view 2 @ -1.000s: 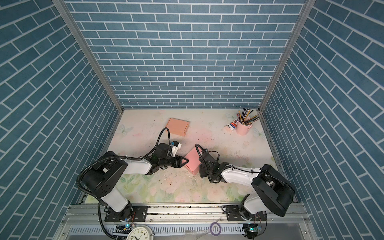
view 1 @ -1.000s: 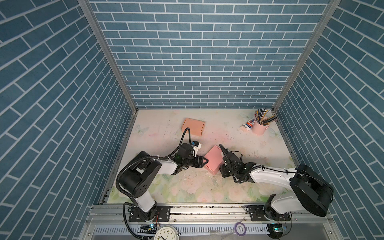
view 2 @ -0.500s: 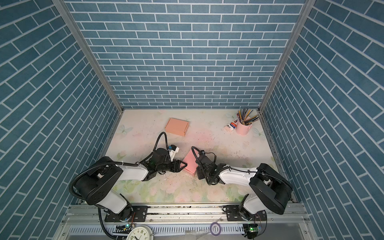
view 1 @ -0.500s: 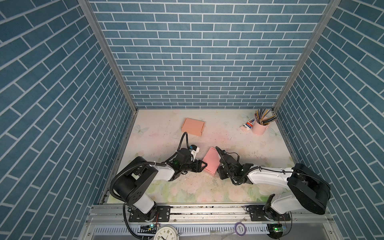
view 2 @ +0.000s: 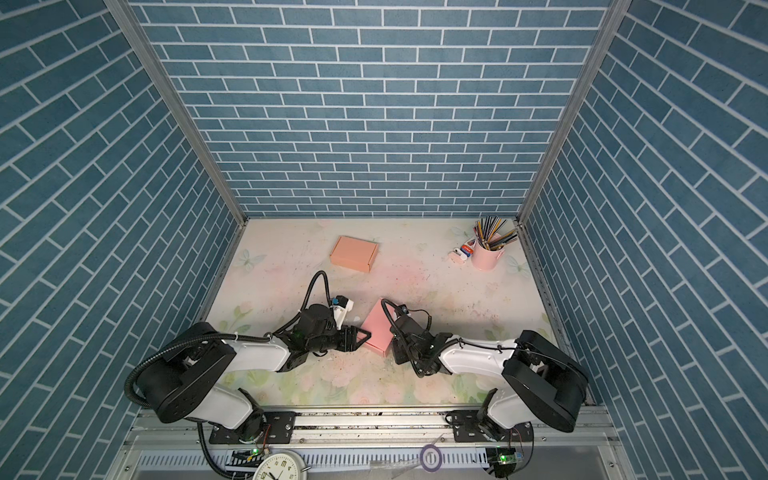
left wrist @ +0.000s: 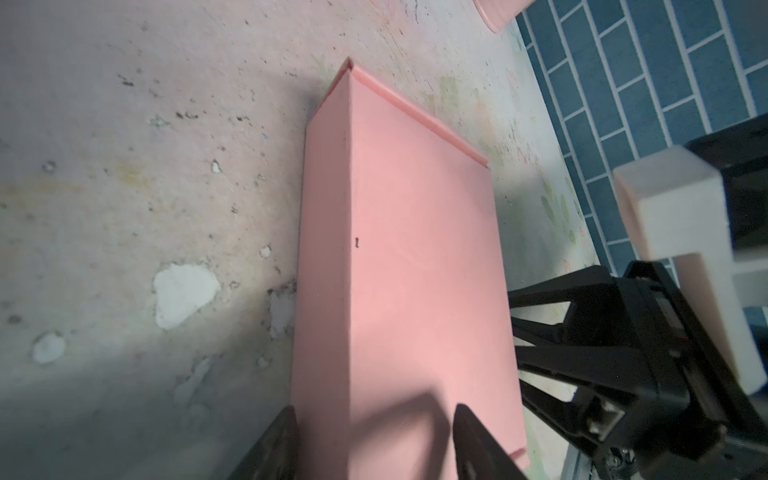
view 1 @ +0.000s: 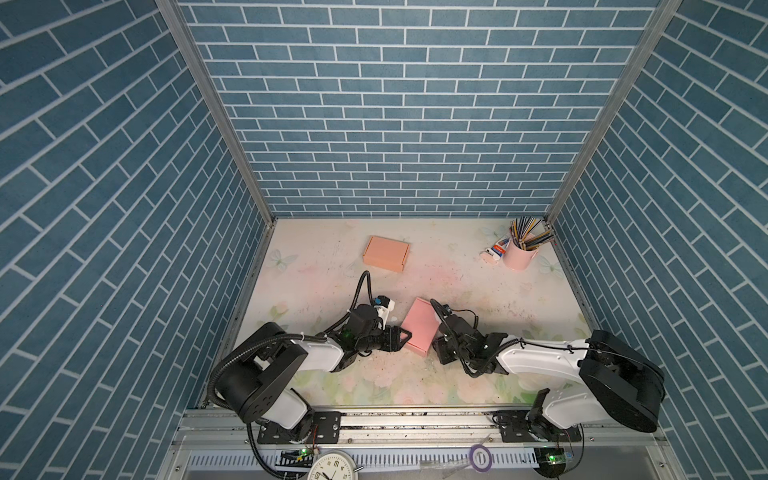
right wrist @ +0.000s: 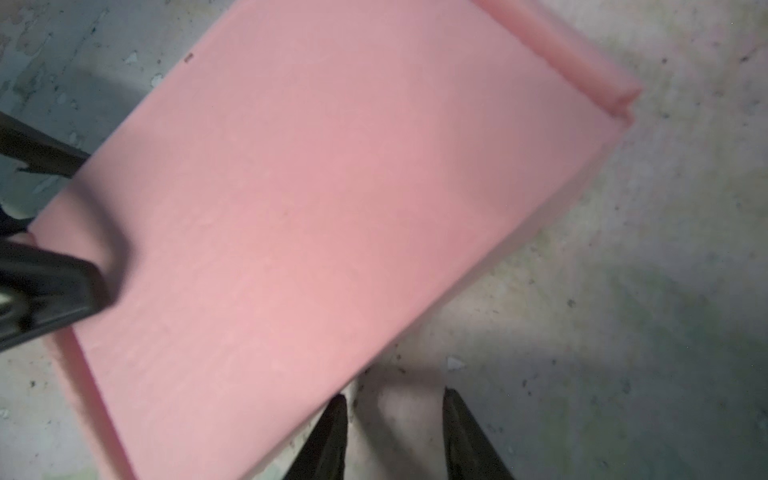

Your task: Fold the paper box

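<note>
**Mia:** Where is the pink box [view 1: 419, 328]?

**Sam:** It lies flat on the table [view 1: 478, 374]. It is well away from the pencil cup [view 1: 519, 257] and closer to the arms than the cup is. An orange box [view 1: 386, 253] sits about as far back as the cup, well apart from it.

**Mia:** Does the pink one look folded?

**Sam:** Nearly, I think. The lid is down and the sides stand up. A little lip [left wrist: 415, 116] sticks up along the end nearer the cup.

**Mia:** What is the left gripper [left wrist: 374, 409] doing?

**Sam:** It is at the long side of the box that faces away from the cup. Its jaws are wide apart. One finger [right wrist: 50, 291] rests on top of the lid. The other is down beside the wall. I can't see it squeezing anything.

**Mia:** And the right gripper [right wrist: 395, 395]?

**Sam:** It is low at the side that faces the cup. Its jaws are a bit apart, with only bare table between them. It holds nothing. One fingertip is just beside the box's edge.

**Mia:** So which step is this?

**Sam:** The last one, I think: pushing the lid shut and making the box square.

**Mia:** What does the next move need?

**Sam:** My guess is a soft push down on the lid, with the right gripper there to stop the box sliding toward the cup. A hard push could dent the paper.
</note>
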`<state>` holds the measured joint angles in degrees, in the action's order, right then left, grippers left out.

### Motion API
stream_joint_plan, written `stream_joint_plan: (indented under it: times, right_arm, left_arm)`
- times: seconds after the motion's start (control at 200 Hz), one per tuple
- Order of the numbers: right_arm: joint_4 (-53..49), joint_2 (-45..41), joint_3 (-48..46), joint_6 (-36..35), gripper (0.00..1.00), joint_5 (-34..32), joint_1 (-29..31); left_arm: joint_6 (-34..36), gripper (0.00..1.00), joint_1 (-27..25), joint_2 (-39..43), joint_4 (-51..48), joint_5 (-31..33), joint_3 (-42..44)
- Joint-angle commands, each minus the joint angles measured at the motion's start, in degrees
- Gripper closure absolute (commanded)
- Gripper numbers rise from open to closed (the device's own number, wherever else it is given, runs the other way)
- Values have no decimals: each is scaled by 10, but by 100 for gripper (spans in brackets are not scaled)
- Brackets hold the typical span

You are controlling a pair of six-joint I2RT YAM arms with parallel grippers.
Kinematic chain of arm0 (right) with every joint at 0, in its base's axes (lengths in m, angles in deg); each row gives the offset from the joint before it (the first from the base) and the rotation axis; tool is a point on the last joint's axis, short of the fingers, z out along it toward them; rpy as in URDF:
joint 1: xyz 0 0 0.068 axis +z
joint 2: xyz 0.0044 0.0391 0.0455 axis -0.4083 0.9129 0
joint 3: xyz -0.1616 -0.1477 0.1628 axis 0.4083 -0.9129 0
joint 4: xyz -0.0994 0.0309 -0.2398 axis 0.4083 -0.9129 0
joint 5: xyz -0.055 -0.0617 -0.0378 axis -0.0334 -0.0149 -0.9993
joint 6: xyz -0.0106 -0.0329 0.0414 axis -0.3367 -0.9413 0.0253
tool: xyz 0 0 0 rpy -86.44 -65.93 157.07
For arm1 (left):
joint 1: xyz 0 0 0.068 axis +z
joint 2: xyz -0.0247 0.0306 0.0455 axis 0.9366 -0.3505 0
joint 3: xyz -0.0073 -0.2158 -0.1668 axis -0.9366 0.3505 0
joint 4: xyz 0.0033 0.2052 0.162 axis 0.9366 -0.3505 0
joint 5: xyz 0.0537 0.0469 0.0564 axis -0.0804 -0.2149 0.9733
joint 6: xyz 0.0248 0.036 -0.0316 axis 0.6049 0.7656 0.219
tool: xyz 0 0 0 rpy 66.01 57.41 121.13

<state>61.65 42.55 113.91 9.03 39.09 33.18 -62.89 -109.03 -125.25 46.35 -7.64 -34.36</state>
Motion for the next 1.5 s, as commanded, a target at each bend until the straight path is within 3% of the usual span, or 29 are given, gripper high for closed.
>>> stream_joint_plan:
  times: [0.0, 0.175, 0.455, 0.665, 1.035, 1.495]
  right_arm:
    - [22, -27, -17, 27, 60, 7, 8]
    - [15, -45, -24, 27, 60, 15, 8]
    - [-16, -116, -40, 37, 58, 4, 9]
    - [-13, -171, -34, 4, 50, 40, -23]
    - [-15, -151, 20, -62, 45, 110, -119]
    - [-27, -66, 98, -117, 42, 155, -187]
  left_arm:
    - [-7, 38, -9, 17, 8, -19, 11]
    - [9, 34, -6, 56, -37, 8, 10]
    - [31, 29, -12, 187, -170, 85, 15]
    - [39, 25, -71, 249, -228, 94, 12]
    - [9, 21, -166, 245, -214, 98, 33]
    - [-13, 20, -201, 201, -151, 104, 37]
